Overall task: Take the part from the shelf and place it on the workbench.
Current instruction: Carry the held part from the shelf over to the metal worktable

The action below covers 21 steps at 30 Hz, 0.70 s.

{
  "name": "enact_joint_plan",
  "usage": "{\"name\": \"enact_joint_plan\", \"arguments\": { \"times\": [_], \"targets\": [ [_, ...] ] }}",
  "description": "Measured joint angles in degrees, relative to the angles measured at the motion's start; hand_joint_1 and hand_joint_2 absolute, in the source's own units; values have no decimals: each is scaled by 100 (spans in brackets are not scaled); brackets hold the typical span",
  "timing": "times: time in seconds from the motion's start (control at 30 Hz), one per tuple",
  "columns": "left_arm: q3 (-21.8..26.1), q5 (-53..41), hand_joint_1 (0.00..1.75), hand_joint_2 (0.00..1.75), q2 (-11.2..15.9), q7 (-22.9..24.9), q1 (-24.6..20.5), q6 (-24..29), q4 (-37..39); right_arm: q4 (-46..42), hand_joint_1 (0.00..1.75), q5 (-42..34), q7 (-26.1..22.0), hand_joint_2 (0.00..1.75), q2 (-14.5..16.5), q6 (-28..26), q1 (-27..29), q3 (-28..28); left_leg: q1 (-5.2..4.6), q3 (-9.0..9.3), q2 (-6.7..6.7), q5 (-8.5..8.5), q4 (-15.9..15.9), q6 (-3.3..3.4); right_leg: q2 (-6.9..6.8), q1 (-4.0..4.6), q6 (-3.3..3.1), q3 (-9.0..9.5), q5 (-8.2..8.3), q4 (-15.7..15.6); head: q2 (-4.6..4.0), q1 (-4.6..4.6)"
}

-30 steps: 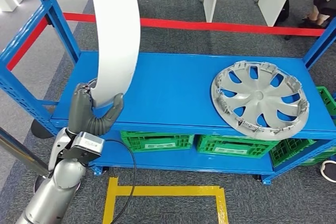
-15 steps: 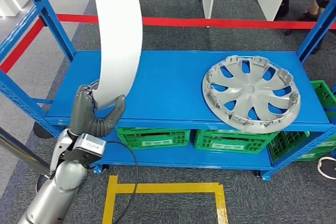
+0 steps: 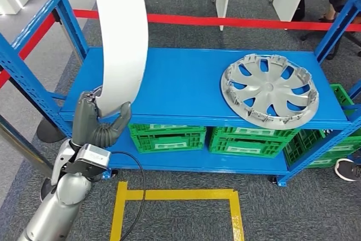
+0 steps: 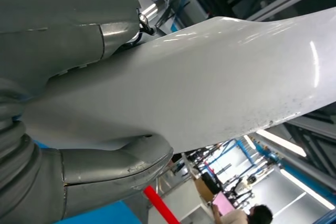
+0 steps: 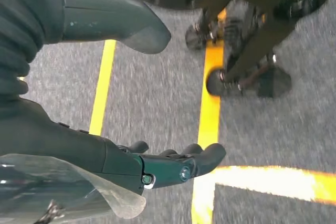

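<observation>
Nothing shifts in my grasp: my left hand still grips the white panel upright at frame left; my right hand hangs with fingers apart, holding nothing.

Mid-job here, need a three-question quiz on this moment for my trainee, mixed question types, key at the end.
1. True or false: the left hand holds the white curved panel upright by its lower end.
2. Multiple choice: where does the silver wheel cover lie? A) on the blue shelf deck, right part; B) in a green crate; C) on the floor.
3. Fill in: the right hand hangs over grey carpet marked with ____ tape lines.

Key: 1 true; 2 A; 3 yellow.
</observation>
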Motion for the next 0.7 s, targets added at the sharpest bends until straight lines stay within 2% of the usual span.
{"name": "enact_joint_plan", "arguments": {
  "times": [0.03, 0.1, 0.13, 0.17, 0.2, 0.23, 0.27, 0.3, 0.33, 0.37, 0.4, 0.47, 0.5, 0.53, 0.6, 0.63, 0.67, 0.7],
  "targets": [
    [0, 0, 175, 175, -3, -1, -2, 0, -1, 0, 0, 2, 0, 175, 2, 1, 2, 1, 8, -67, 9, 73, -16, 37, -1, -2, 13, -82, -243, 204, 0, 4],
    [1, 0, 175, 175, -7, -1, 0, 0, -1, 0, 0, 6, 0, 175, 4, 2, 0, 2, -6, -236, 17, 205, -12, 84, -3, 0, 28, -270, -800, 892, 0, 16],
    [1, 0, 175, 175, -7, -1, 4, 0, -1, 1, 0, 5, 0, 175, 4, 0, -2, 2, -16, -324, 19, 269, -8, 90, -3, 3, 32, -323, -931, 1227, 0, 16],
    [2, 0, 175, 175, -7, -1, 8, 0, 0, 1, 0, 4, 0, 175, 3, -1, -3, 2, -23, -413, 21, 331, -4, 92, -3, 7, 32, -318, -928, 1443, 0, 15],
    [2, 0, 175, 175, -7, -1, 11, 0, 1, 1, 0, 4, 0, 175, 3, -2, -3, 2, -29, -497, 23, 389, 1, 91, -3, 13, 23, -236, -813, 1488, 0, 16],
    [2, 0, 175, 175, -5, -1, 14, 0, 1, 1, 0, 4, 0, 175, 3, -2, -4, 2, -33, -579, 23, 447, 8, 85, -3, 22, 4, -37, -636, 1312, 0, 15],
    [2, 0, 175, 175, -5, -1, 15, 0, 0, 1, 0, 4, 0, 175, 3, -2, -7, 2, -35, -648, 23, 499, 19, 75, -3, 35, -23, 248, -497, 972, 0, 16],
    [3, 0, 175, 175, -5, -1, 14, 0, -1, 1, 0, 5, 0, 175, 2, -2, -16, 2, -42, -706, 22, 543, 37, 58, -4, 54, -52, 590, -463, 526, 0, 16],
    [4, 0, 175, 175, -5, -1, 14, 0, -3, 1, 0, 5, -1, 175, 2, -2, -27, 2, -46, -748, 23, 586, 54, 36, -4, 70, -74, 896, -499, 95, 0, 14],
    [5, 0, 175, 175, -5, -1, 13, 0, -4, 1, 0, 5, -1, 175, 1, -3, -38, 2, -47, -775, 29, 625, 67, 9, -2, 85, -88, 1073, -580, -203, 0, 14],
    [6, 0, 175, 175, -5, -1, 12, 0, -5, 1, 0, 4, -2, 175, 1, -3, -45, 2, -46, -798, 34, 669, 73, -22, 1, 98, -96, 1154, -649, -370, 0, 12],
    [9, 0, 175, 175, -3, -1, 12, 1, -6, 1, 0, 4, -1, 175, 2, -3, -39, 2, -42, -841, 37, 734, 80, -82, -7, 88, -146, 1084, -612, -439, 0, 13],
    [10, 0, 175, 175, -2, -2, 12, 1, -6, 1, 0, 4, -1, 175, 3, -3, -36, 2, -40, -882, 27, 651, 134, -118, -20, 75, -188, 1053, -557, -452, 0, 6],
    [12, 0, 175, 175, 1, -2, 14, 2, -7, 1, 0, 4, 0, 175, 4, -3, -36, 2, -31, -939, 16, 456, 283, -156, -35, 62, -232, 1007, -488, -466, 0, -3],
    [13, 1, 175, 175, 5, -2, 16, 2, -8, 1, 0, 4, -1, 175, 5, -2, -44, 2, 12, -1094, 3, -145, 916, -236, -53, 61, -282, 883, -350, -463, 0, -20],
    [13, 1, 175, 175, 7, -2, 18, 2, -8, 2, 0, 4, -1, 175, 5, -2, -45, 2, 37, -1149, 2, -358, 1286, -267, -56, 65, -286, 803, -287, -452, 0, -24],
    [14, 2, 175, 175, 9, -1, 19, 2, -8, 2, 0, 4, -1, 175, 5, -2, -45, 2, 57, -1161, 3, -426, 1563, -291, -59, 68, -283, 716, -228, -435, 0, -23],
    [14, 2, 175, 175, 10, -1, 19, 2, -8, 3, 0, 4, 0, 175, 6, -2, -45, 2, 75, -1105, 3, -350, 1669, -306, -60, 70, -275, 622, -176, -408, 0, -24]
  ]
}}
